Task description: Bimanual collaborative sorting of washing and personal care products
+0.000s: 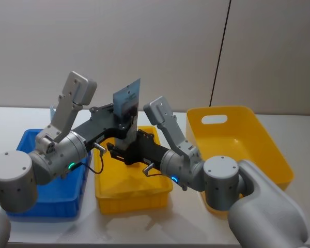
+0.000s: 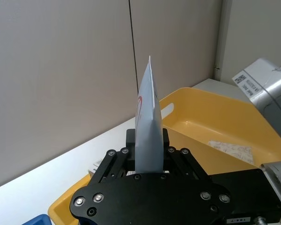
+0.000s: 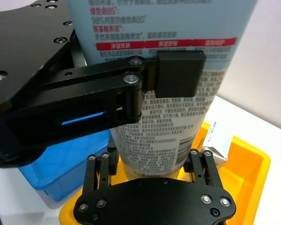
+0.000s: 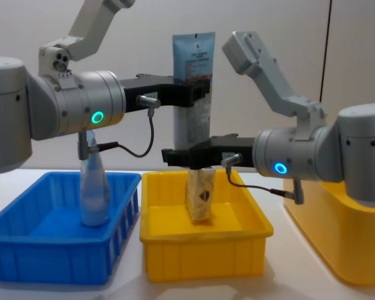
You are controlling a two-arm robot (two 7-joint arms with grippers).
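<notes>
White-and-blue squeeze tube [image 4: 192, 87] held upright above the yellow tray [image 4: 203, 250], left gripper fingers clamped on it and right gripper fingers closing around it mid-handover; bottle [image 4: 94, 187] and carton [image 4: 200, 194] already binned.

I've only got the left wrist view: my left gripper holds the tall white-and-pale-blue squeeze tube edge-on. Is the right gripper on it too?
Observer: Not yet; the right gripper is closing around the squeeze tube at its lower end, below the left gripper.
Operator: What's underneath?
Observer: The yellow plastic tray, with a cream-beige patterned carton standing in it.
Operator: And the blue tray?
Observer: A clear conical bottle stands upright in it.
</notes>
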